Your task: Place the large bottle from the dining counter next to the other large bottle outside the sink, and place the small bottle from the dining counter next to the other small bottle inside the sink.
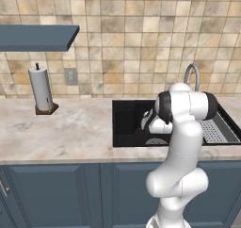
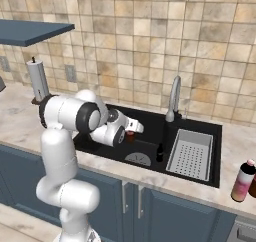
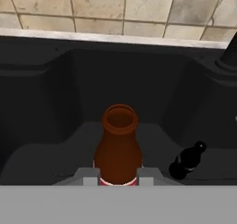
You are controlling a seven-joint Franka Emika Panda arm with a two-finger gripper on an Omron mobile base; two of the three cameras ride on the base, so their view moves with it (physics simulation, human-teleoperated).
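The jaws (image 3: pixel 119 177) are clamped on the small bottle (image 3: pixel 118 146), held over the sink (image 2: pixel 202 124) basin, not yet set beside the other small bottle (image 3: pixel 187 160) standing inside. Two large bottles (image 2: pixel 243 181) seem to stand together on the counter (image 2: pixel 235 146) right of the sink, one cut off at the edge, so that half looks done.

The sink (image 2: pixel 150 136) is set into the surface (image 1: pixel 61 133) below the wall. Inside the sink, left of the drain tray (image 2: pixel 192 153), a small bottle (image 3: pixel 118 146) stands upright between the fingers (image 3: pixel 90 174); another small bottle (image 3: pixel 187 160) stands near it. The tap (image 2: pixel 173 98) rises behind the sink. A large bottle (image 2: pixel 243 181) stands right of the sink; a paper roll (image 1: pixel 41 88) stands far left of it.
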